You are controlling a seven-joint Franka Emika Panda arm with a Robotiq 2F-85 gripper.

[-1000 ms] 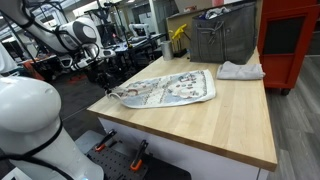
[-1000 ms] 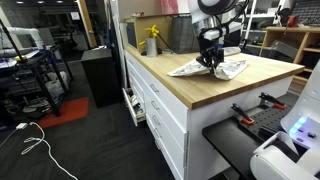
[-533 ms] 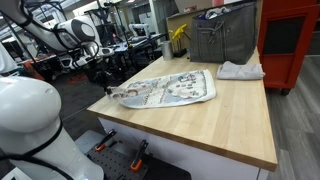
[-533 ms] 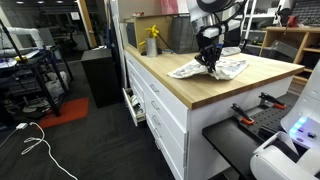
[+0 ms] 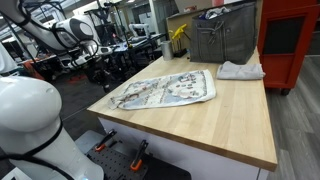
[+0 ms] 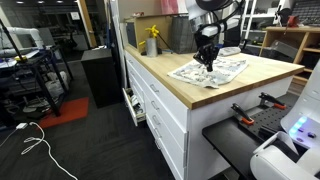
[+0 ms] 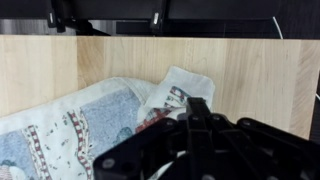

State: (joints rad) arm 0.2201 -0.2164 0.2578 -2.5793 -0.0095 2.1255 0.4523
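Claw (image 6: 207,54) hangs just above one end of the patterned cloth (image 5: 165,90), which lies on the wooden tabletop (image 5: 205,125), rumpled at that end. The jaws are together (though the wrist view shows only a dark mass). Our judgement is that any pinch should take a corner, low down and one layer only, then move slowly to avoid bunching. The cloth is thin, limp, printed and hemmed. The tabletop is smooth, pale and plank-grained.
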